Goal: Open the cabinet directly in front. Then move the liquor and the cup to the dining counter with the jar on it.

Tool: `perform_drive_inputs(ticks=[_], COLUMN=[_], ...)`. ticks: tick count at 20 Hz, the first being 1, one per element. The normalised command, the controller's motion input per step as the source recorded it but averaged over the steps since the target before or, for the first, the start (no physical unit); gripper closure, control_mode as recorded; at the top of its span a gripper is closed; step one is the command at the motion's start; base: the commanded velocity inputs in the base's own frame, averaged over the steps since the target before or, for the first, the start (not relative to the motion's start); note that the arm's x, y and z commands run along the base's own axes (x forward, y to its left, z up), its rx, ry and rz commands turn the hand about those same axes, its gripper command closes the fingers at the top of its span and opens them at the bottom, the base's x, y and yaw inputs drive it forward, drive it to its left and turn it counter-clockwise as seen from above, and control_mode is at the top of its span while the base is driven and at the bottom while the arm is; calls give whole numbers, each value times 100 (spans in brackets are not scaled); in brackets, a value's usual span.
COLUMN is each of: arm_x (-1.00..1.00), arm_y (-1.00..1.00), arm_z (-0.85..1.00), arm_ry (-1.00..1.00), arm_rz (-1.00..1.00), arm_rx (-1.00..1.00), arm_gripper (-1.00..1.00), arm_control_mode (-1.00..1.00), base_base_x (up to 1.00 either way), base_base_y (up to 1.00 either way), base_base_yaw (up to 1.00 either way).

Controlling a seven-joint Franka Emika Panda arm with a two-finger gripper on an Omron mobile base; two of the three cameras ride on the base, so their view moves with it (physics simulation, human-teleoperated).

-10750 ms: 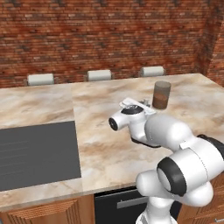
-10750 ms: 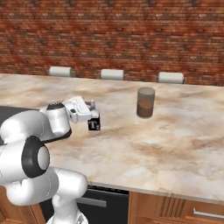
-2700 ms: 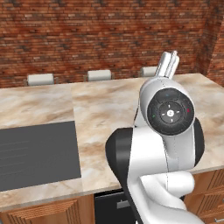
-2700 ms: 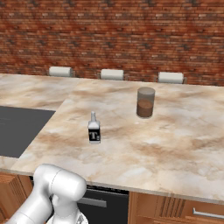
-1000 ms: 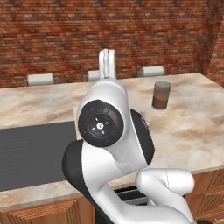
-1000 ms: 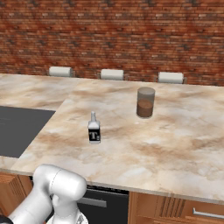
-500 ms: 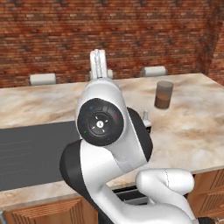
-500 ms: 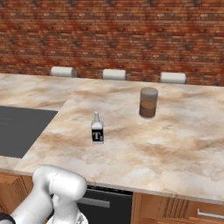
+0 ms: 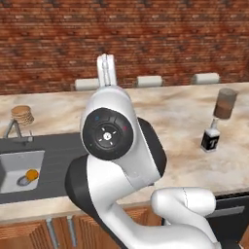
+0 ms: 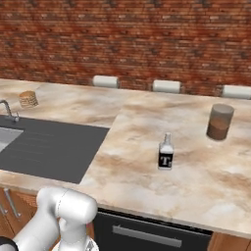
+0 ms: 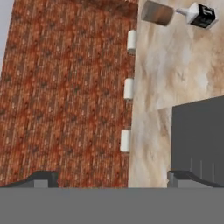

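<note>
1. One liquor [image 10: 166,152] bottle stands upright on the dining counter [image 10: 147,122].
2. One jar [image 10: 219,122] stands at its 2 o'clock, apart.
3. Three pale stool tops line the counter's far edge.
4. The gripper [image 11: 111,177] holds nothing, fingers spread wide.

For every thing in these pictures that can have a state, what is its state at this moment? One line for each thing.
liquor: upright on the dining counter, cap on, held by nothing.
jar: upright on the same counter, beyond the liquor and apart from it, top on.
gripper: open, empty, raised and looking at the brick wall.
sink: no water seen running; a small orange thing lies in the basin.
</note>
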Motion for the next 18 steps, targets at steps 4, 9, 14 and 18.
perform_drive_inputs(ticks=[4,9,14,18], arm_x=[0,0,0,0], arm_y=[0,0,0,0], arm_z=[0,0,0,0], arm_ry=[0,0,0,0], arm_rz=[0,0,0,0], arm_rx=[0,0,0,0], arm_gripper=[-100,-100,-100,-100], arm_control_mode=[100,100,100,100], base_base_x=[-15,-35,-34,-27], base_base_y=[98,96,97,100], base_base_yaw=[17,14,15,17])
